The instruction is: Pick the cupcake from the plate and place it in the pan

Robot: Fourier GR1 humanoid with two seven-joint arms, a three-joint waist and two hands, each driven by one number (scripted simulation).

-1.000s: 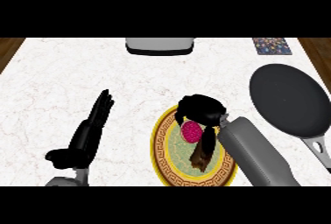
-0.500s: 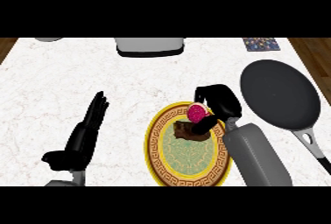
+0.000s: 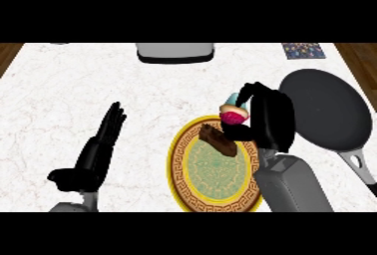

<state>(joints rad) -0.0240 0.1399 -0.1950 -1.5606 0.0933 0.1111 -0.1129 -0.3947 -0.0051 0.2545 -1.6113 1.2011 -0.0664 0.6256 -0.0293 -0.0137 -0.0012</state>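
My right hand (image 3: 269,119) is curled round the cupcake (image 3: 234,114), which has pink frosting and a pale blue wrapper. It holds the cupcake over the far right rim of the plate (image 3: 193,185), a round plate with a gold key-pattern border and green centre. A brown piece of food (image 3: 218,140) lies on the plate's far part. The dark round pan (image 3: 327,115) sits just right of the hand, its grey handle pointing toward the near right. My left hand (image 3: 95,152) rests open at the left, fingers straight.
A grey appliance (image 3: 174,52) stands at the counter's far edge. A patterned mat (image 3: 303,50) lies at the far right corner. Wooden floor shows beyond both side edges of the white marble counter (image 3: 88,84).
My right hand has risen from the plate with the cupcake in it and shifted toward the pan. The brown piece stays on the plate. The left hand has kept still.
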